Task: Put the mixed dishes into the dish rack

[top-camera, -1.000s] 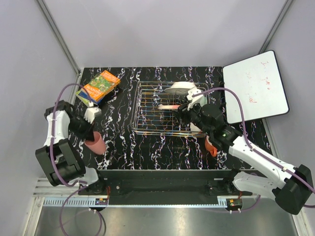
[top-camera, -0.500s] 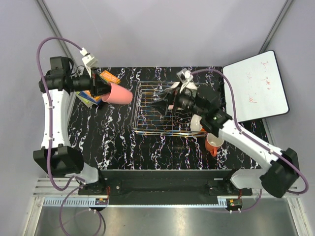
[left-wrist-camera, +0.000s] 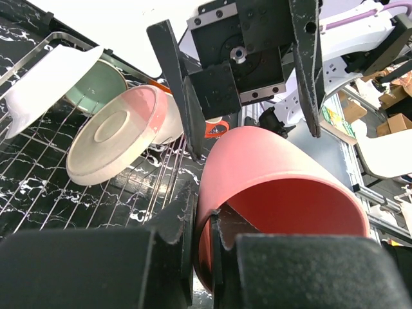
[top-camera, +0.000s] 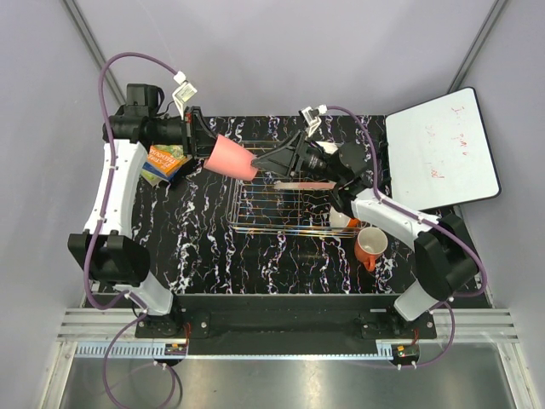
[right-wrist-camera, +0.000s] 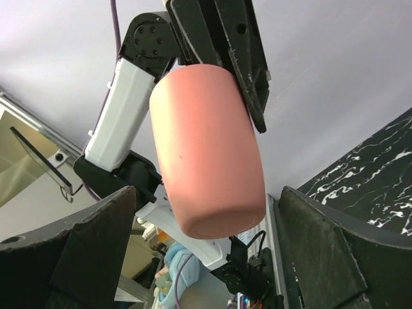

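Top external view: the left gripper pinches the rim of a smooth, matte pink tumbler, held sideways, base just ahead of the right gripper, fingers spread, dish rack below.

I am seeing even, diffuse overhead light in the top view: the black, white-veined marbled tabletop is carrying only faint, soft shadows, and the glossy white rectangular board is reading bright without clipping. In the left wrist view the upper background is blowing out to white, and the black fingers of the left gripper are blurring in the foreground. The tapered matte pink tumbler is shading gently, without glare. In the right wrist view the dark fingers of the right gripper are sitting soft and underexposed.
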`<act>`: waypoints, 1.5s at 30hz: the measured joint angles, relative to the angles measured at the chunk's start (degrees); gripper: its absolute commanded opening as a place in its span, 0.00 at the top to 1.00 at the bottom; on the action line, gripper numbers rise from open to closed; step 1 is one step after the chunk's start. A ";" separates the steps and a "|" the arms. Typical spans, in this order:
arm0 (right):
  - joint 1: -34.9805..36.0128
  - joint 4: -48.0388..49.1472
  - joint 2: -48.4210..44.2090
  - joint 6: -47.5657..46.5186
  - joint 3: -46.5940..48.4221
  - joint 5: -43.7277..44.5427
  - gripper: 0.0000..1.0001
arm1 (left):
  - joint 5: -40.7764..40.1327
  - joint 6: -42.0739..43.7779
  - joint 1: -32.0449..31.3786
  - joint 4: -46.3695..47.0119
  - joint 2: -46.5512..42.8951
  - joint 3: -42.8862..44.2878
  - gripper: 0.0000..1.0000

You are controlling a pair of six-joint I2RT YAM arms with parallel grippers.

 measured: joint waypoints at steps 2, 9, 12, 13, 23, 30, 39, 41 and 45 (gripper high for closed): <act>0.00 0.81 0.26 0.74 -0.07 -0.63 0.00 | 0.28 0.02 0.07 0.13 0.02 0.00 1.00; 0.00 5.11 2.29 2.69 0.37 -3.13 0.00 | 0.94 0.31 0.09 0.26 0.98 0.04 1.00; 0.17 6.29 5.05 3.72 1.33 -4.00 0.00 | 1.01 0.37 -0.13 0.28 2.47 1.01 1.00; 0.24 6.43 5.97 3.87 1.55 -4.24 0.00 | 1.01 0.39 -0.28 0.44 3.08 1.38 1.00; 0.96 6.54 8.41 3.85 3.93 -4.74 0.00 | 1.01 0.74 -2.95 0.74 4.83 1.84 1.00; 1.44 8.28 10.25 4.44 7.15 -4.74 0.40 | 1.11 -0.39 -4.02 2.89 4.81 1.73 1.00; 1.22 7.89 12.76 6.14 7.76 -4.28 1.00 | -0.31 -8.17 -3.34 12.70 4.59 -3.63 0.10; 1.33 5.18 12.52 4.76 7.82 -4.90 1.00 | -1.44 -9.68 -3.04 15.56 4.59 -4.48 0.01; 1.55 -15.43 10.01 -5.86 12.52 -4.79 1.00 | -5.05 -15.45 -0.09 21.55 4.59 -6.05 0.01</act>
